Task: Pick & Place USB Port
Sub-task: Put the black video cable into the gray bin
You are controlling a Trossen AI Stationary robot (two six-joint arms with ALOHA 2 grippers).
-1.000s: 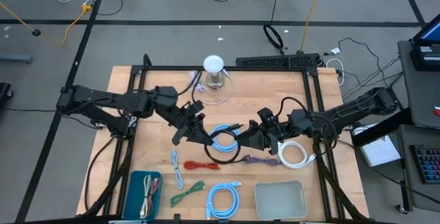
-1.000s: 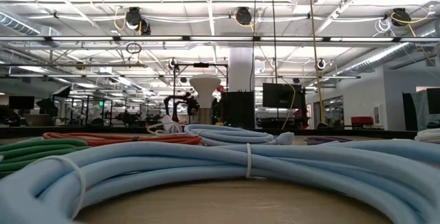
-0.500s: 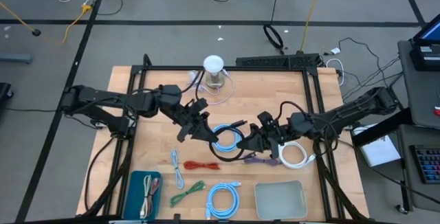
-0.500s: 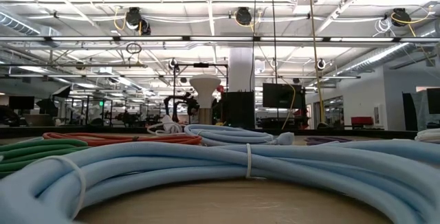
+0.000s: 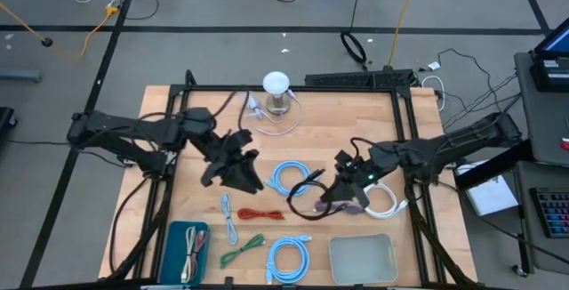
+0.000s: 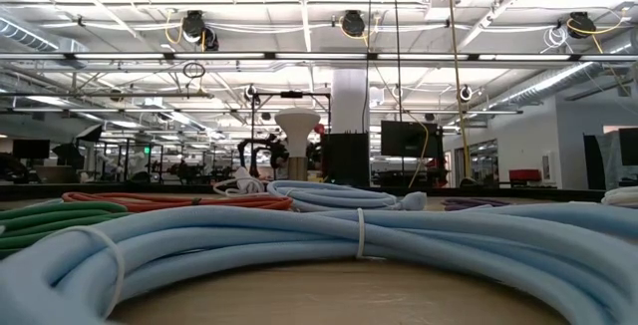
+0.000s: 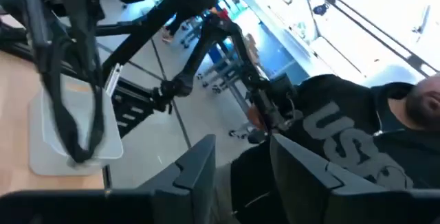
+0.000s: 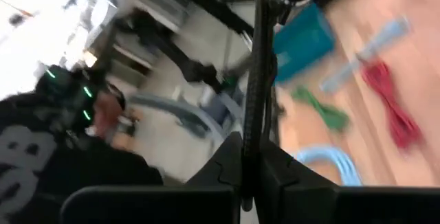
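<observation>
Your right gripper (image 5: 331, 199) hangs over the middle of the wooden table (image 5: 418, 125), clamped tight on a black cable (image 5: 302, 204) whose loop droops from the fingers toward the tabletop; in the right wrist view the same cable (image 8: 259, 66) rises straight out of the closed fingers (image 8: 230, 165). Your left gripper (image 5: 242, 176) sits over the table's left-centre, well apart from the cable, its two fingers (image 7: 199, 172) spread with a clear gap and nothing between them (that wrist view looks out past the table edge at a person in a dark printed top (image 7: 357, 141)). Just beside the black cable lie a light-blue coil (image 5: 292, 178), a purple cable (image 5: 345, 208) and a white coil (image 5: 380, 201). Along the near edge you have a red cable (image 5: 260, 213), a green cable (image 5: 243, 250), a second light-blue coil (image 5: 289, 259), a teal tray (image 5: 175, 253) holding pale cables, and a grey tray (image 5: 363, 259). A white-topped stand (image 5: 276, 92) stands at the far edge. In the low view the blue coil (image 6: 329, 250) fills the foreground.
</observation>
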